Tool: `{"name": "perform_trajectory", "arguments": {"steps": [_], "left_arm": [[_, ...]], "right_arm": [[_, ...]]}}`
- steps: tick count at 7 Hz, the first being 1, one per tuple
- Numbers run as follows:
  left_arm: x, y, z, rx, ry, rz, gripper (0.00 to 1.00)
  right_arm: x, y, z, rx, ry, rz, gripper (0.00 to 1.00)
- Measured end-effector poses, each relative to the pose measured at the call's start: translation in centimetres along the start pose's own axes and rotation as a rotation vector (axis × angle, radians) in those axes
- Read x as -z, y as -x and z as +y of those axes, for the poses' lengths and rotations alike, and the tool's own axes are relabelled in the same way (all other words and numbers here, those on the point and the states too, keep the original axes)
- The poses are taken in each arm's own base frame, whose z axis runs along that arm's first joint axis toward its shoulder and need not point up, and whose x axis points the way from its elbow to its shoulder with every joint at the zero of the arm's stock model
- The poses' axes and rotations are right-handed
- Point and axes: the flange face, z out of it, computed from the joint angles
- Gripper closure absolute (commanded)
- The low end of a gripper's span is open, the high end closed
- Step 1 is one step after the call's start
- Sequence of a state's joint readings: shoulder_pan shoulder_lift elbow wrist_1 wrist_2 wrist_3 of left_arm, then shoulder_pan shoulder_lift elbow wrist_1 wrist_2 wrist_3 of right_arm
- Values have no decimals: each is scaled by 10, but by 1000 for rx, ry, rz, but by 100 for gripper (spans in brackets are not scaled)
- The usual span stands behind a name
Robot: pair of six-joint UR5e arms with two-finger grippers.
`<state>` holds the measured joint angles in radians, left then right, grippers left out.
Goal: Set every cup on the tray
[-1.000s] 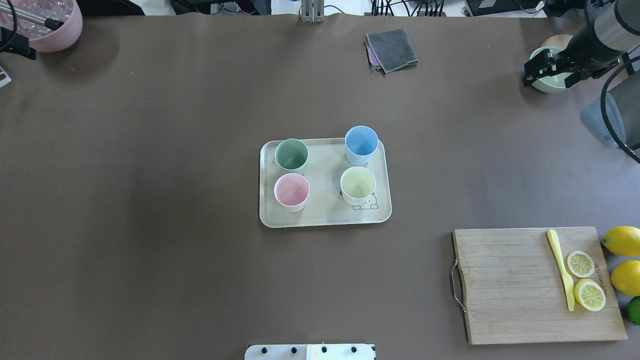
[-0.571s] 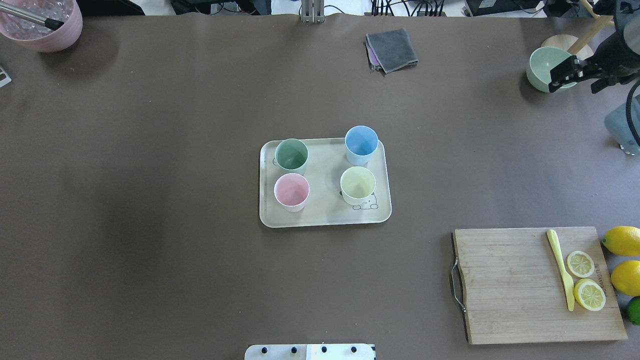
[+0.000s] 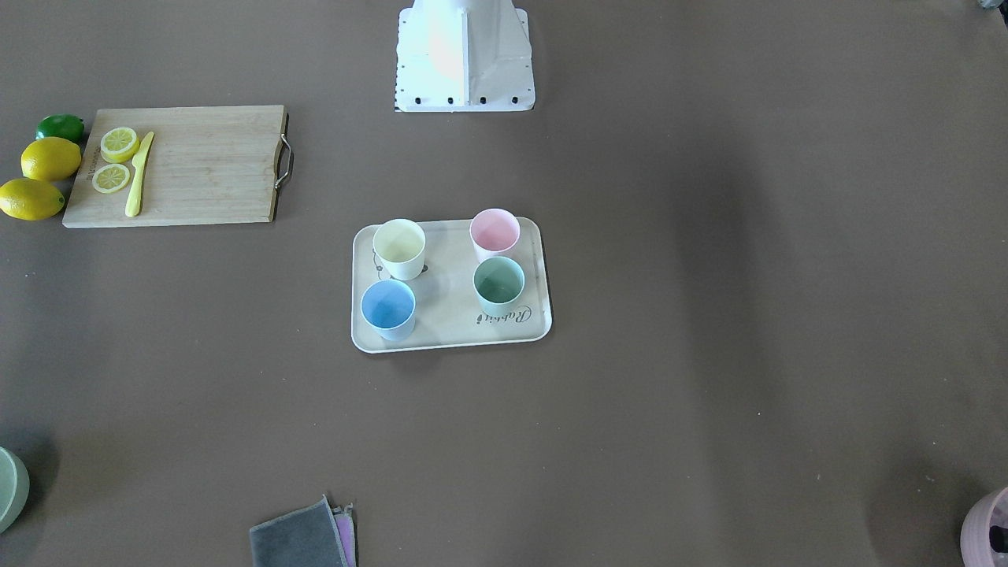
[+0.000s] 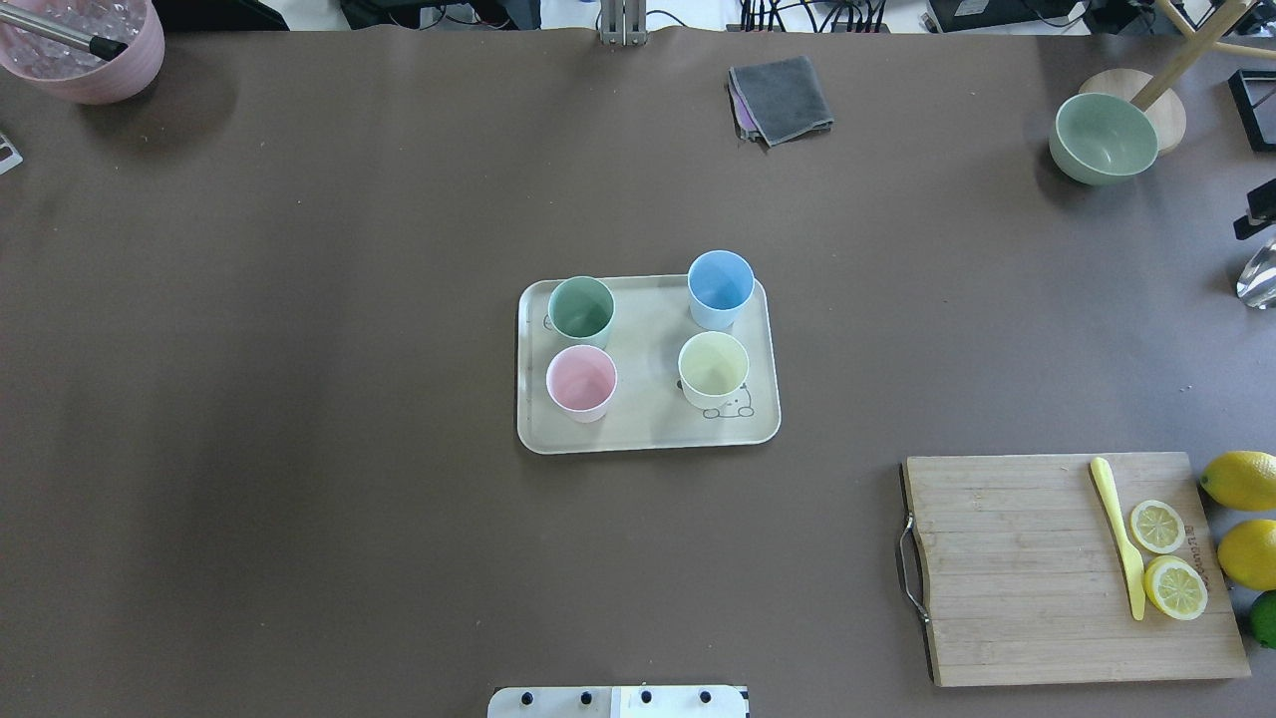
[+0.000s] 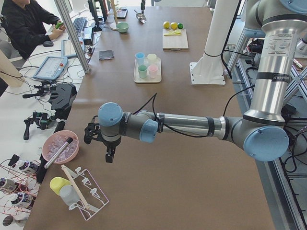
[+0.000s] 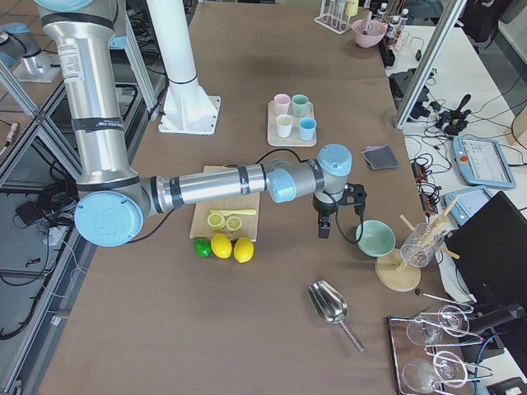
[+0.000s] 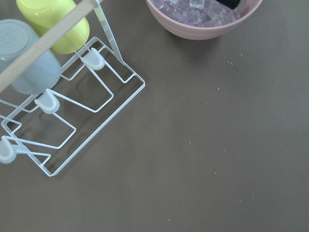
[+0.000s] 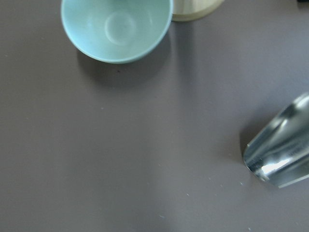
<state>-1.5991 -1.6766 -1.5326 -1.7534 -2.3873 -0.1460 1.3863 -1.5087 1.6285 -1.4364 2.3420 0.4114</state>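
From the front view you could not read how the left gripper (image 5: 108, 154) or right gripper (image 6: 340, 220) stood; edges cut the sage-green bowl (image 3: 9, 488) and pink pot (image 3: 988, 529)

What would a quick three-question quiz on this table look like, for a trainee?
1. True or false: the yellow cup, pink cup, blue cup and mint green cup all stand upright on the tray.
2. In the overhead view, which cup stands closest to the printed bear? A. pink cup B. yellow cup C. blue cup
3. How many lemon slices lie on the cutting board?
Key: 1 true; 2 B; 3 two.
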Motion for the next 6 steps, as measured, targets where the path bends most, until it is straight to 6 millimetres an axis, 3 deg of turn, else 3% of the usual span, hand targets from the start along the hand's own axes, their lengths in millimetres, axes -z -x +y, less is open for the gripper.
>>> {"name": "perform_trajectory", "arguments": {"steps": [1,3,6], "left_arm": [[2,4,4,8,3,2,2],[0,7,7,20,9,1,2],[-6,16,7,29,14,-47,2]], "right_arm": [[-1,-23,15,-36,13,-9,0],[10,-42,20,-82,13,-40,0],[28,-36,-3,-90,36,-44,0]]}}
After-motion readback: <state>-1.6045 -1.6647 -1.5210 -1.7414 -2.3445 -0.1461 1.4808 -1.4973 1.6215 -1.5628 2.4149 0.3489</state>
